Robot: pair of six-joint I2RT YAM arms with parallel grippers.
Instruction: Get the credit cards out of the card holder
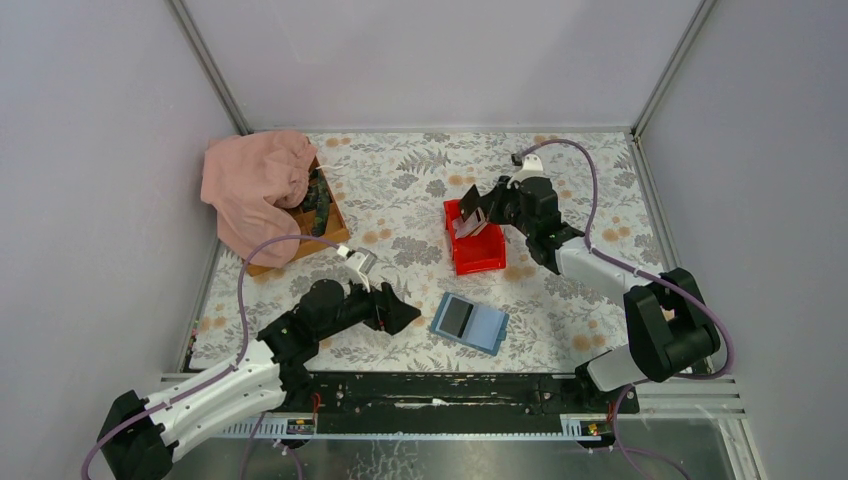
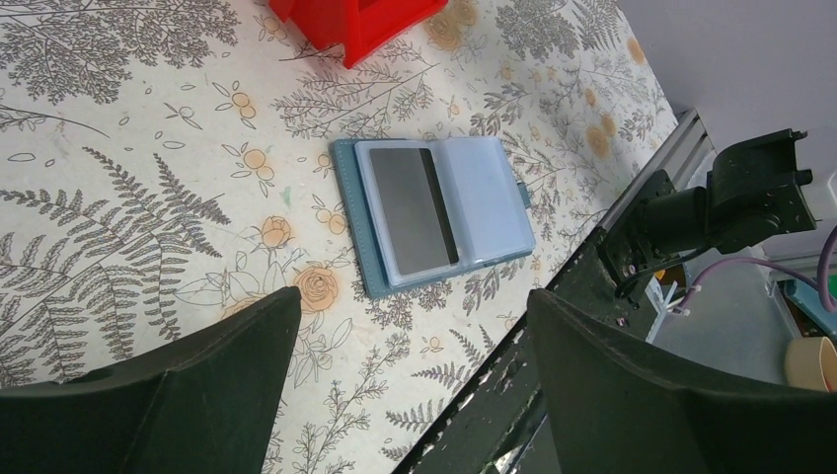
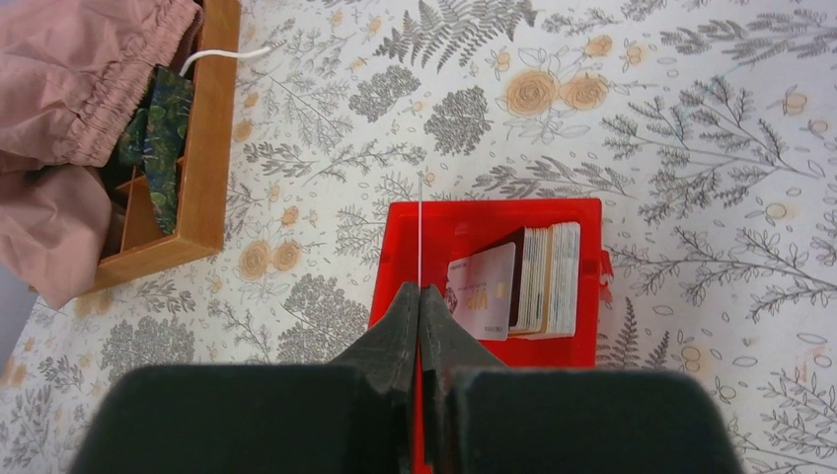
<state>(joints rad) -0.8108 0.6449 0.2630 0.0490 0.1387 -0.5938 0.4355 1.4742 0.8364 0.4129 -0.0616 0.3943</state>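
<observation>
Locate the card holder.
Top view: the card holder lies open on the table, centre-front, just right of the left gripper and nearer the arms than the red bin.

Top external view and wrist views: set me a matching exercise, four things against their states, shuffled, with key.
Things: 1 card holder; 2 right tool; 3 left tool; 4 red bin.
States: a shut on a dark card; b open, empty; c lying open on the table; d holding a stack of cards.
Pairs: 1-c, 2-a, 3-b, 4-d.
</observation>
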